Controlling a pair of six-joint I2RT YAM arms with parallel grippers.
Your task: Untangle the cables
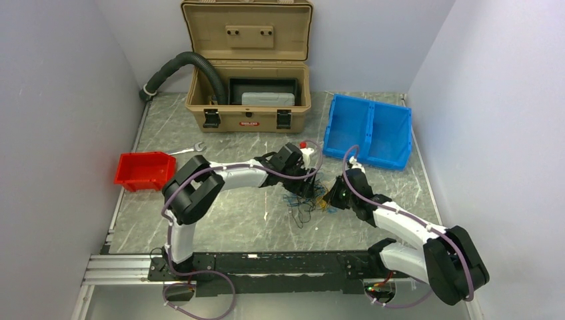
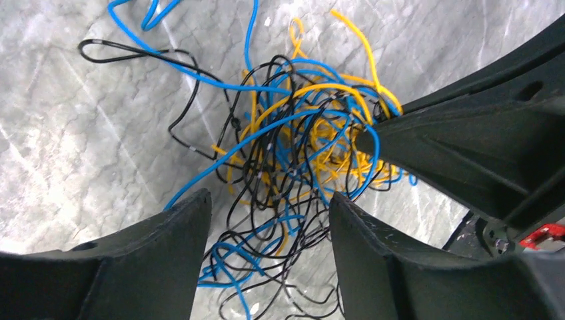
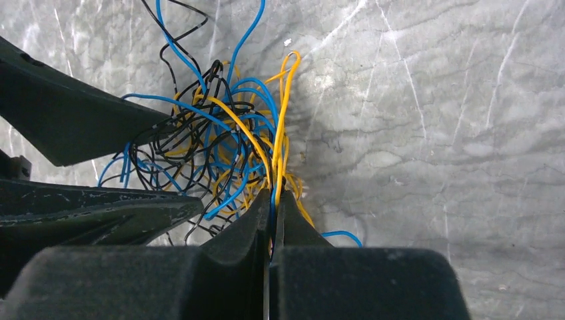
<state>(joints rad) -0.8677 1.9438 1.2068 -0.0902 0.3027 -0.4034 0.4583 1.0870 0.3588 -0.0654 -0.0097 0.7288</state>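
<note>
A: Two arms on one clump. Top view: the cables (image 1: 308, 200) lie mid-frame on the worktop (image 1: 220, 220), a small blue, yellow and black tangle. The left tool (image 1: 301, 187) comes in from its upper left, the right tool (image 1: 331, 200) from its right. Both are right at the clump. Too small here to read the jaws.

B: Left wrist view?

A: The left tool (image 2: 266, 200) has its jaws apart and grips nothing. The lower part of the clump lies in the gap, and the bulk sits above, centre frame. The right tool's tip pokes in from the right edge, into the yellow strands.

B: Right wrist?

A: The right tool (image 3: 273, 200) is closed, pinching a yellow strand and a blue one at bottom centre. The yellow one runs up-frame as a narrow loop. The clump lies up and left of the pinch. The left tool's fingers (image 3: 66, 120) enter from the left edge, at the clump's left side. Can't tell whether they touch it.

B: What does the next move hinge on?

A: My read: the clump sits between the tools, so the pull axis is the line joining them. The right tool has its strands. The left tool is nearer the bulk and should close on it before the two part. Risk: the pinched strands drag the whole clump along.
</note>
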